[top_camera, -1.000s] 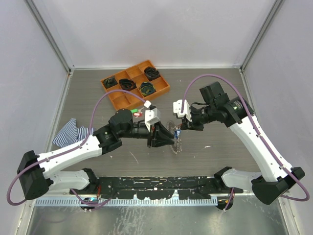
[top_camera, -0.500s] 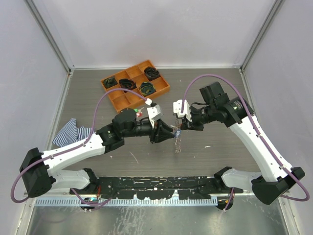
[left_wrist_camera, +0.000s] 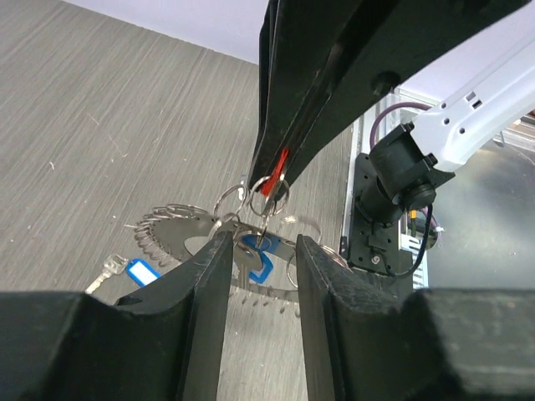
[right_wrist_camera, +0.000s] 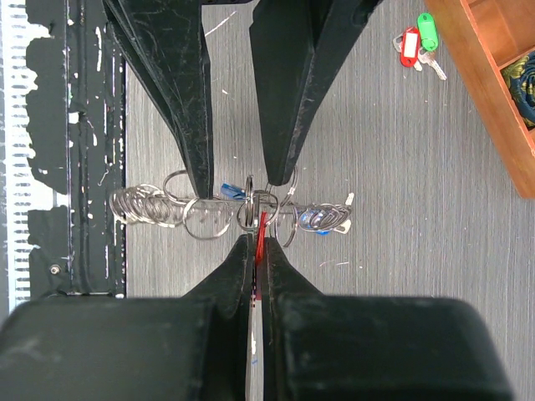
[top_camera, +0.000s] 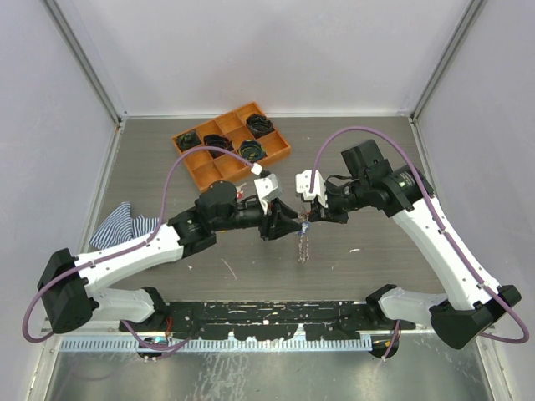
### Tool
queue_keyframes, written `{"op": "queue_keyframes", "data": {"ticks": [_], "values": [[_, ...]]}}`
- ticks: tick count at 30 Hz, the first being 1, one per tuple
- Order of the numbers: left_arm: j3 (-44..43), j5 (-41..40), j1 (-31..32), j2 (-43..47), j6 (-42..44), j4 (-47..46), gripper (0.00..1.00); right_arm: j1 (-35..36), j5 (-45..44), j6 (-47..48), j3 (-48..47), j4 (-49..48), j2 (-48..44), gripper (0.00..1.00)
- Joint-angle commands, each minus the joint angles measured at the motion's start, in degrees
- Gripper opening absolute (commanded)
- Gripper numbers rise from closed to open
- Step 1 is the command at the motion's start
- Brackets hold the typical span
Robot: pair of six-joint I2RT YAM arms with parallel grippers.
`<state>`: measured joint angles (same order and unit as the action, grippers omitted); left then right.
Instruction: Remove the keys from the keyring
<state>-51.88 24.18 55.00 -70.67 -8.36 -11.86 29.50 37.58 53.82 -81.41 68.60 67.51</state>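
Observation:
The keyring (right_wrist_camera: 209, 210), a wire loop strung with many small silver rings, hangs in the air above the table (top_camera: 376, 180). My right gripper (right_wrist_camera: 259, 238) is shut on it, pinching one ring and a thin red tag at its middle. My left gripper (left_wrist_camera: 259, 251) faces it from the other side, open, its fingers (right_wrist_camera: 194, 125) standing either side of the loop. A key with a blue tag (left_wrist_camera: 255, 255) hangs in the gap between them. In the top view both grippers meet above the keyring (top_camera: 303, 244).
Loose keys with red (right_wrist_camera: 408, 46) and green (right_wrist_camera: 428, 32) tags lie on the table near the orange tray (top_camera: 185, 161), which holds black coiled bundles. Another blue-tagged key (left_wrist_camera: 138, 271) hangs on the keyring. A striped cloth (top_camera: 125, 225) lies at the left.
My left gripper has moved up and right, closer to the right gripper, and its jaws have widened. The right gripper holds still with the keyring.

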Motion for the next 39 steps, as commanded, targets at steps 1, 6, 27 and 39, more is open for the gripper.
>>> {"op": "queue_keyframes", "data": {"ticks": [1,6,27,39], "values": [[-3.38,0.38,-0.33,-0.16,0.27,-3.58,0.38,-0.23,2.67,-0.45,-0.6,-2.32,-1.35,0.01],[-3.96,0.62,-0.33,-0.33,0.51,-3.42,0.37,-0.23,2.85,-0.31,-0.66,-2.23,-1.32,0.01],[-7.71,3.11,-0.33,-1.66,4.63,4.33,0.0,-0.23,2.78,-0.45,-1.16,-2.15,-1.23,0.01],[-6.14,13.55,-2.43,-0.18,8.3,3.18,0.0,-0.36,-3.35,2.61,-2.38,-1.6,-1.65,0.01]]}}
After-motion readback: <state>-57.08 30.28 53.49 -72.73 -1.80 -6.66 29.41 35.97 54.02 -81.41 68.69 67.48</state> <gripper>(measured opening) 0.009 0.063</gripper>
